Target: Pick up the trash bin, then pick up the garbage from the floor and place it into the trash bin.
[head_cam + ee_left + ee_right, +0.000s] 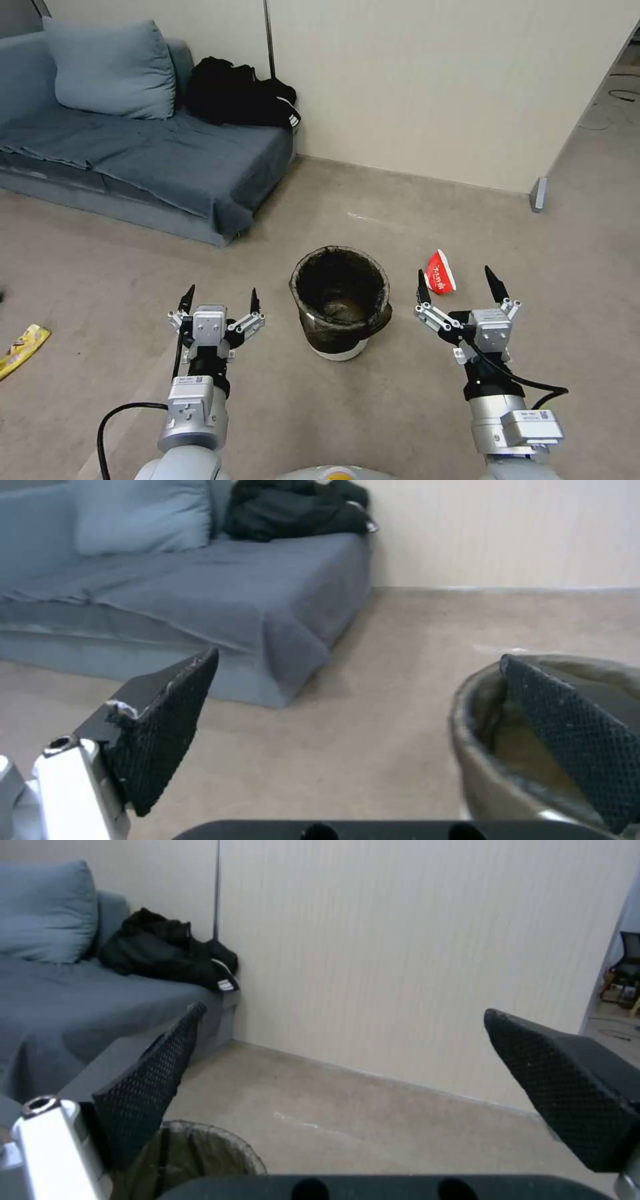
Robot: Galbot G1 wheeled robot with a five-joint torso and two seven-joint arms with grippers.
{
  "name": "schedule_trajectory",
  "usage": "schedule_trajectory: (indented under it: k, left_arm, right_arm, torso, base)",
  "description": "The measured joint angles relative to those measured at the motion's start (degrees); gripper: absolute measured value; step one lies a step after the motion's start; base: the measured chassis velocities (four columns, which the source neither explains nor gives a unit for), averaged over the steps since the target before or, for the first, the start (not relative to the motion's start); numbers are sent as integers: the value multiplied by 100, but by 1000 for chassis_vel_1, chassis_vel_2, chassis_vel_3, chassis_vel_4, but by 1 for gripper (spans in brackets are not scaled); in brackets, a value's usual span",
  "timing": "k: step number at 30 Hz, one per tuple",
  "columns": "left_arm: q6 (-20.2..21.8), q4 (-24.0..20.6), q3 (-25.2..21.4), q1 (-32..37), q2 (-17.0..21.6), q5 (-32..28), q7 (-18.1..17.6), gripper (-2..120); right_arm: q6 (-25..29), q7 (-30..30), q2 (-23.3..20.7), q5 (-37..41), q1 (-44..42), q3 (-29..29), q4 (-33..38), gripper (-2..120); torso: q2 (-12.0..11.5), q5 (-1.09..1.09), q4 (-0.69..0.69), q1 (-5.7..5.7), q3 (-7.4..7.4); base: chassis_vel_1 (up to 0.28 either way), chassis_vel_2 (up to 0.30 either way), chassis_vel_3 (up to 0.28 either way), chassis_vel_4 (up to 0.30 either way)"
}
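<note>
1. Head view: the bin [341, 303] stands upright on the carpet [400, 413], between the two arms, its dark liner folded over the rim and the white base showing below. The left gripper [221, 299] hovers just to the left of the bin, fingers spread wide, holding nothing. The right gripper [459, 283] hovers to the right of the bin, also spread wide and empty. A crushed red-and-white cup [440, 273] lies on the carpet just beyond the right gripper, between its two fingertips as seen from here. A yellow wrapper [23, 346] lies far to the left, well apart from the bin. A sofa [140, 167] with a pillow [110, 67] and black clothing [240, 93] stands against the wall behind.

2. Left wrist view: the left gripper [360, 672] has its jaws wide apart with bare carpet between them. One pad [573, 740] overlaps the bin [477, 760] in this view; it does not touch the rim. The sofa [200, 595] is beyond.

3. Right wrist view: the right gripper [343, 1015] is wide open and empty. The bin [200, 1152] shows beside one finger [143, 1095], with the wall [400, 965] ahead.
</note>
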Motion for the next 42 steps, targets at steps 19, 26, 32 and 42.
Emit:
schedule_trajectory:
  k: [19,26,32,42]
  left_arm:
    - [671,1185,-53,-2549,1317,-3886,790,100]
    - [943,1901,194,-3260,1283,-4038,472,100]
    - [1194,2340,219,-3547,1206,-3998,62,100]
    - [1521,2946,391,-3852,1147,-3898,-455,100]
  right_arm:
    - [197,-22,0,-135,-18,58,5,100]
    - [188,-13,0,-179,9,110,-51,100]
    - [186,-11,0,-182,16,112,-71,100]
    - [184,-6,0,-108,77,37,-219,100]
  torso:
    - [0,-1,0,0,0]
    - [0,-1,-1,0,1]
    - [0,0,1,0,0]
    - [0,0,0,0,0]
  base:
    - [0,0,0,0]
    - [0,0,0,0]
    - [0,0,0,0]
    - [0,0,0,0]
